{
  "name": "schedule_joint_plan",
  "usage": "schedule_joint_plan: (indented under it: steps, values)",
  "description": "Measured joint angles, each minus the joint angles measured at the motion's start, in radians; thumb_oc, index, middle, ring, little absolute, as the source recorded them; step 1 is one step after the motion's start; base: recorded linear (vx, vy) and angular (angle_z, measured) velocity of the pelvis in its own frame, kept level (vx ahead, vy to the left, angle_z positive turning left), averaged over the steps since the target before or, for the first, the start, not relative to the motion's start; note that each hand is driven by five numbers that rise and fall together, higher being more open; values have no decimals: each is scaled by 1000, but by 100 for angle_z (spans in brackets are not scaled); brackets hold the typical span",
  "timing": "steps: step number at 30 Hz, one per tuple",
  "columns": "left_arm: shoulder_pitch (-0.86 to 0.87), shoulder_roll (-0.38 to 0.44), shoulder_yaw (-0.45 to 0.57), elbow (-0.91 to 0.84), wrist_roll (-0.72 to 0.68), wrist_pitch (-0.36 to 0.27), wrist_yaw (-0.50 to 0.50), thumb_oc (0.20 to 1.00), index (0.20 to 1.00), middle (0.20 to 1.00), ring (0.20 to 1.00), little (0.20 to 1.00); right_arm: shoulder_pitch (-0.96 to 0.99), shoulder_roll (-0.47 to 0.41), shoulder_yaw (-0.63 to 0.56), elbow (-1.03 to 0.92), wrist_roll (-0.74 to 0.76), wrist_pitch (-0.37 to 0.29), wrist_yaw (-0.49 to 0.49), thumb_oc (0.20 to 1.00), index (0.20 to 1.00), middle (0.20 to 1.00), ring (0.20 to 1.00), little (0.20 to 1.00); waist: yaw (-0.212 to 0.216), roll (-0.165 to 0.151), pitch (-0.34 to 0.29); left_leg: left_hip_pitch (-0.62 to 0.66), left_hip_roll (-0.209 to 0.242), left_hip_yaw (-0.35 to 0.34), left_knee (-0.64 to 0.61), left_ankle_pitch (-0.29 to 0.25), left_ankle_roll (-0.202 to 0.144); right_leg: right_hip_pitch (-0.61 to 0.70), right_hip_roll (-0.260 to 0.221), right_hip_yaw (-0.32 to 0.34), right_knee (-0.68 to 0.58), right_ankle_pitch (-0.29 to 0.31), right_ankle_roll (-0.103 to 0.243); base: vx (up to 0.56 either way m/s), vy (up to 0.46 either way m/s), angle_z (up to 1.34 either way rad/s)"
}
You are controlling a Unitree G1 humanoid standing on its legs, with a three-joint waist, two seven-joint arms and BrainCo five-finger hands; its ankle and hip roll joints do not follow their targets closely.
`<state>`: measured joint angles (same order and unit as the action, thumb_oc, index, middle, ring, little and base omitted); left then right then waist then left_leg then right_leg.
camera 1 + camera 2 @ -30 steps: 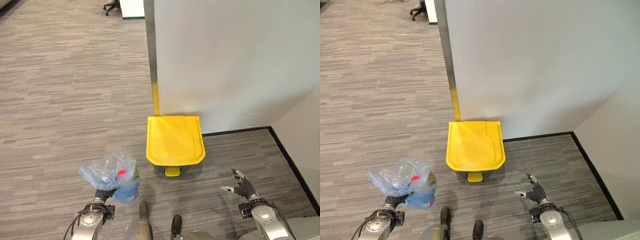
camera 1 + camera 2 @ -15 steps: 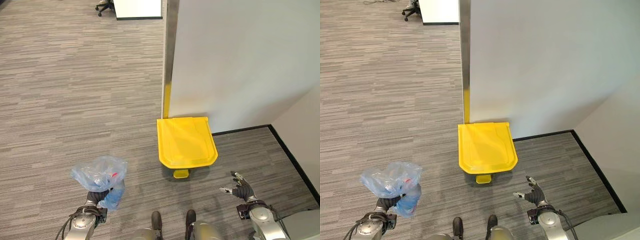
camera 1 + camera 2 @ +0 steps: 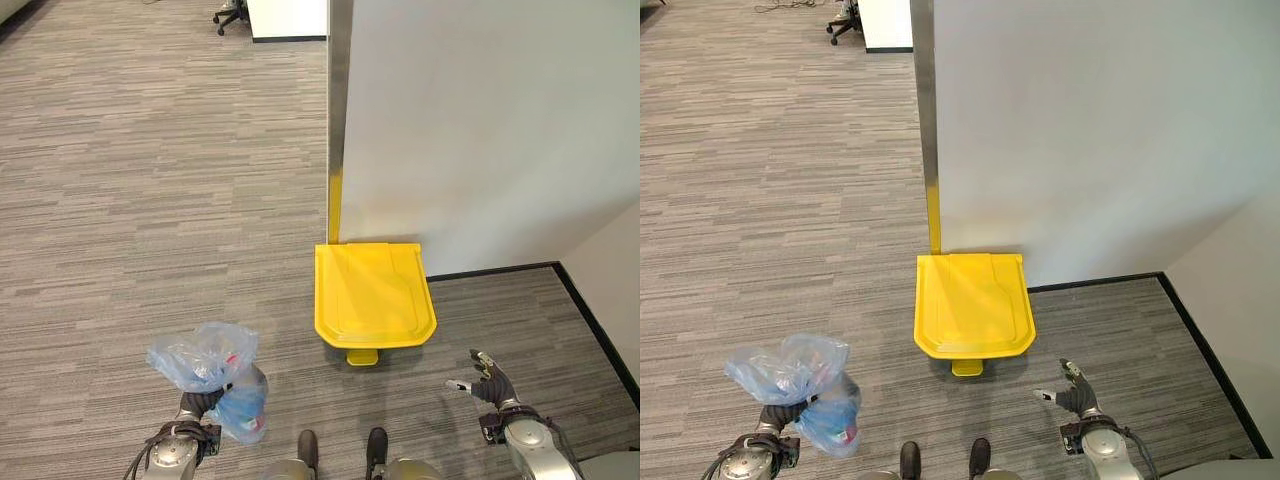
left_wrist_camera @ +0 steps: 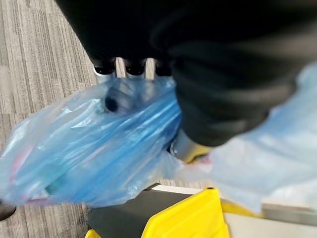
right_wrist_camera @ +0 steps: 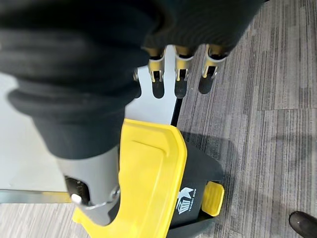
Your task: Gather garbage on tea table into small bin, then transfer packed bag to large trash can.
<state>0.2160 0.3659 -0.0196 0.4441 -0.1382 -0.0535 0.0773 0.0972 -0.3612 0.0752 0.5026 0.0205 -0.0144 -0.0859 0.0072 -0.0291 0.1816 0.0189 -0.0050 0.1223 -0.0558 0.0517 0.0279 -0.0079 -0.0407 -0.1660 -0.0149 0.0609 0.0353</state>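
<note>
A blue translucent garbage bag (image 3: 208,368) full of rubbish hangs at the lower left, above the carpet. My left hand (image 3: 193,404) is shut on the bag's gathered neck; in the left wrist view the bag (image 4: 94,153) bulges past the curled fingers (image 4: 126,67). The large trash can (image 3: 373,296) has a shut yellow lid and a yellow foot pedal (image 3: 362,357), and stands against the white wall ahead, right of the bag. My right hand (image 3: 490,378) is open at the lower right, holding nothing, right of the can (image 5: 148,183).
A white wall (image 3: 480,130) with a metal edge strip (image 3: 338,120) rises behind the can. A black skirting (image 3: 590,320) runs along the right corner. Grey carpet (image 3: 140,200) spreads to the left. An office chair base (image 3: 232,14) stands far back.
The view has shifted as I moved, with the can now slightly further right. The bag stays in my left hand and hangs a little lower. My right hand stays open.
</note>
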Motion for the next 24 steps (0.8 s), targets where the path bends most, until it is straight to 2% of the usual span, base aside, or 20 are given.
schedule_joint_plan:
  steps: [3,5,7,8,9,12,15,16,18,19,20,21,24]
  values:
    - [-15,9,0,1,0,0,1,200,200,200,200,200,-7,1,-1,1,0,0,-1,1000,1000,1000,1000,1000,-1,-7,2,-23,-13,4,18,-12,13,-63,-16,12,92,-23,23,-21,133,-11]
    - [-25,17,0,1,0,0,1,200,200,200,200,200,-14,1,-5,1,0,1,-1,1000,1000,1000,1000,1000,-3,-13,8,-32,-26,9,28,-25,27,-129,-41,30,221,-70,53,54,87,-4]
    - [-32,27,2,1,0,0,1,200,200,200,200,200,-13,6,-4,1,0,1,-1,1000,1000,1000,1000,1000,-4,-21,13,-24,-42,13,32,-37,41,-176,-67,41,331,-90,73,104,69,-7]
    - [-40,32,3,0,0,0,2,200,200,200,200,200,-15,6,0,0,0,1,-1,1000,1000,1000,1000,1000,-5,-23,27,-10,-52,6,29,-41,58,-233,-78,60,427,-123,93,248,69,-5]
    - [-33,34,12,1,0,1,3,200,200,200,200,200,-13,6,26,0,0,1,-1,1000,1000,1000,1000,1000,-8,-27,36,-12,-60,6,34,-48,69,-307,-87,61,419,-143,101,219,49,-2]
    - [-33,33,13,4,0,1,2,200,200,200,200,200,-19,8,30,-5,0,0,-1,1000,1000,1000,1000,1000,-24,-30,53,-16,-60,-5,51,-61,87,-366,-63,59,265,-103,124,213,11,11]
    - [-50,32,15,48,0,2,4,200,200,200,200,200,-7,8,26,-4,0,0,-14,1000,1000,1000,1000,1000,-36,-44,60,4,-92,-21,68,-86,91,-392,-57,60,86,-66,139,245,-40,21]
    - [-56,31,15,49,0,1,4,200,200,200,200,200,-1,9,23,-2,0,1,-14,1000,1000,1000,1000,1000,-39,-47,62,4,-99,-33,81,-97,90,-396,-58,62,66,-64,140,291,-82,64]
    - [-76,28,-7,48,0,1,9,200,200,200,200,200,23,9,-3,8,1,1,-18,1000,1000,1000,1000,1000,-65,-46,56,9,-111,-113,111,-134,69,-371,-51,108,113,-48,124,328,-84,107]
    - [-87,29,-20,40,0,-2,8,200,200,200,200,200,40,8,-16,13,2,2,-22,1000,1000,1000,1000,1000,-74,-51,52,17,-120,-154,118,-147,57,-331,-56,112,111,-67,109,303,-84,89]
    - [-86,17,-22,37,0,-2,10,200,200,200,200,200,36,3,-28,30,2,2,-23,1000,1000,1000,1000,1000,-74,-36,48,20,-103,-169,128,-164,46,-340,-43,109,138,-61,64,216,-79,58]
    - [-80,15,-26,36,0,-2,8,200,200,200,200,200,29,2,-42,30,3,1,-24,1000,1000,1000,1000,1000,-72,-19,44,19,-80,-176,139,-183,27,-337,-20,103,145,-70,46,258,-106,7]
    - [-69,11,-21,38,0,0,7,200,200,200,200,200,6,-16,-50,29,25,-1,-32,1000,1000,1000,1000,1000,-90,8,35,65,-12,-196,133,-223,-20,-314,27,50,187,-67,35,136,-66,11]
